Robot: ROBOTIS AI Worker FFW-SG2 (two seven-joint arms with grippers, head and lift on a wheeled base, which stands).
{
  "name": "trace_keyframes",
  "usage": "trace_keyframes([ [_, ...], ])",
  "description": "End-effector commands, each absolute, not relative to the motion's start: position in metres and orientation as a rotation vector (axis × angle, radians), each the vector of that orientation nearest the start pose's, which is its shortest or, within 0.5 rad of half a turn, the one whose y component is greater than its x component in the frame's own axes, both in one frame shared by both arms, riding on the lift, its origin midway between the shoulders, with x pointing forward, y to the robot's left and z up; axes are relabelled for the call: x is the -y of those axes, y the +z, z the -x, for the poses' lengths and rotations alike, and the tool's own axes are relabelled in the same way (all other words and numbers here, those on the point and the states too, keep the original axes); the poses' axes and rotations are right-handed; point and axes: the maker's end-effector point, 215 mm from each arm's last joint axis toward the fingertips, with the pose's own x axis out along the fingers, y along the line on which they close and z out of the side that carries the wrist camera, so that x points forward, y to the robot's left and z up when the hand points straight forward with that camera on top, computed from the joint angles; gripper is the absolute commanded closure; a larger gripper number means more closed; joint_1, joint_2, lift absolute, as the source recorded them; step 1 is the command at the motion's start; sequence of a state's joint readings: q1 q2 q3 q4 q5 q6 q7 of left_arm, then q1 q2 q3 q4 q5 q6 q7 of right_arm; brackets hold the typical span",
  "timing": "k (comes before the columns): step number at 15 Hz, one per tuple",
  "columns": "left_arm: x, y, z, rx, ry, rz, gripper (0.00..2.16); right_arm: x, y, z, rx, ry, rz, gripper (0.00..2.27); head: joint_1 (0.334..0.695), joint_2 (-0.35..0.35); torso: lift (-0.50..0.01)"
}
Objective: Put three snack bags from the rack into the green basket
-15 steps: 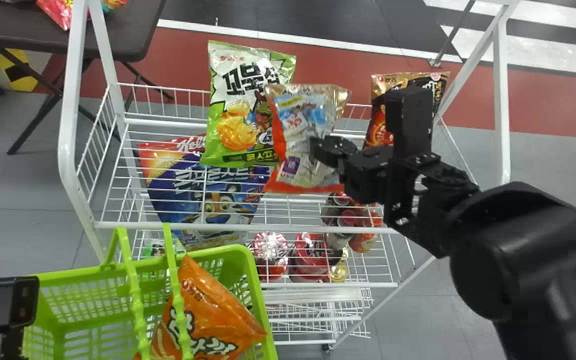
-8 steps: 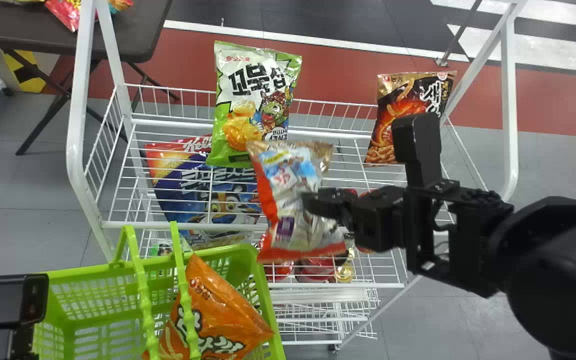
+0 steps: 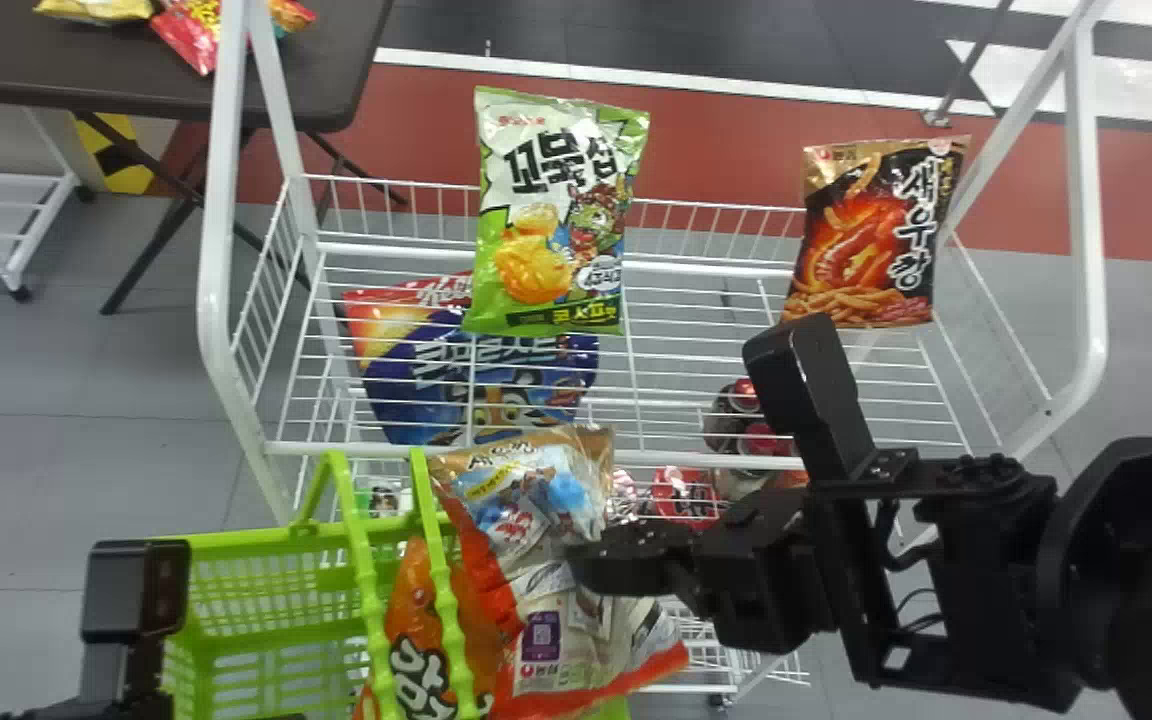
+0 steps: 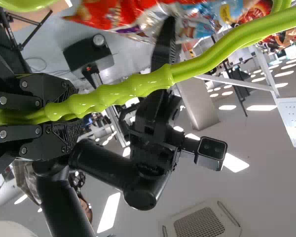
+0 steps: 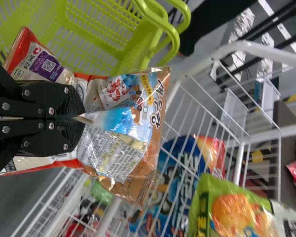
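1. We see the right end effector clamped on a red-and-brown snack bag, its fingers pinching the middle of the wrapper, above the right edge of the green basket.
2. In the basket's right half lies an orange snack bag, which we count as the first of three.
3. We judge the second delivery close but unfinished: the held bag needs to shift a little left, drop inside the rim and be let go; it could snag on the handles.
4. At the basket's left, the left end effector grips the green handles.
5. A third bag remains to be fetched. We find two candidates at the back edge of the white rack: a green snack bag left of centre and a black snack bag at the back right corner.
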State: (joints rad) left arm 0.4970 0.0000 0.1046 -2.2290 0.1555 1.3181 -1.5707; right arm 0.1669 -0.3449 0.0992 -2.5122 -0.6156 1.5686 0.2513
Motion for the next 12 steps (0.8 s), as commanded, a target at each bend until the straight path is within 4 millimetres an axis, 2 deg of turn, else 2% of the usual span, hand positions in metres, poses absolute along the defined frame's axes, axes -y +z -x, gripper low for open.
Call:
trace_keyframes([
  [1,-0.032,-0.334,-0.196,-0.782,-1.402,1.013,2.15,0.049,-0.376,-0.299,-0.928,0.882,-0.024,2.25,0.695,-0.089,0.000],
  [5,-0.030,-0.329,-0.193,-0.786,-1.415,1.051,2.15,0.039,-0.373,-0.294,-0.932,0.915,-0.050,2.25,0.695,-0.039,0.000],
  [8,-0.029,-0.326,-0.192,-0.784,-1.423,1.066,2.15,0.022,-0.383,-0.269,-0.986,0.987,-0.084,2.25,0.695,-0.020,0.000],
  [9,-0.029,-0.325,-0.192,-0.783,-1.424,1.067,2.15,0.020,-0.388,-0.266,-0.994,0.985,-0.071,2.23,0.695,-0.001,0.000],
  [10,-0.029,-0.325,-0.192,-0.783,-1.424,1.067,2.15,0.021,-0.393,-0.267,-0.999,0.971,-0.048,2.06,0.695,0.011,0.000],
  [11,-0.030,-0.325,-0.193,-0.781,-1.422,1.067,2.15,0.027,-0.397,-0.270,-1.001,0.950,-0.031,1.66,0.695,0.019,0.000],
  [12,-0.031,-0.325,-0.193,-0.780,-1.420,1.068,2.15,0.033,-0.399,-0.274,-1.000,0.929,-0.016,0.92,0.695,0.022,0.000],
])
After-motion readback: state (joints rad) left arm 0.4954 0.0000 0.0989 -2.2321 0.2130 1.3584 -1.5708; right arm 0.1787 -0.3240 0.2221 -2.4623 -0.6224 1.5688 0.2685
